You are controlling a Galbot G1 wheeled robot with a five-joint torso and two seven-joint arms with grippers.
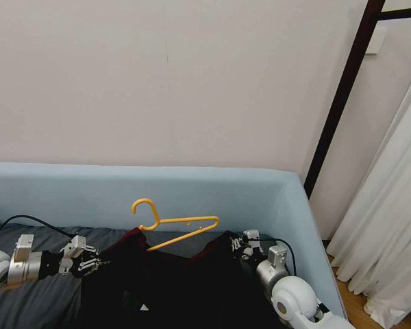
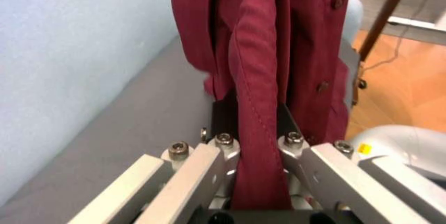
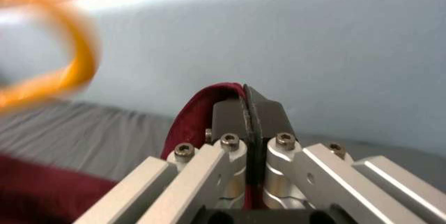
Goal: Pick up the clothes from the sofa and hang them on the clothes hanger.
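Shirt: You have a dark red button-up shirt (image 1: 157, 281) stretched between both pincers, low over the grey seat of the sofa (image 1: 68, 192). The left wrist view shows a stitched fold (image 2: 258, 78) and matching red buttons.
Left pincer: Your left pincer (image 1: 99, 262) is clenched on a bunched fold at the shirt's left edge.
Right pincer: Your right pincer (image 1: 234, 245) pinches a thin hem at the right edge, pads nearly meeting (image 3: 245, 109).
Hanger: A yellow plastic hanger (image 1: 192, 220) sits tilted at the shirt's top edge between the pincers, hook up.
Surroundings: A pale blue backrest is behind, and a dark pole (image 1: 339, 103) stands beyond the sofa's right end.
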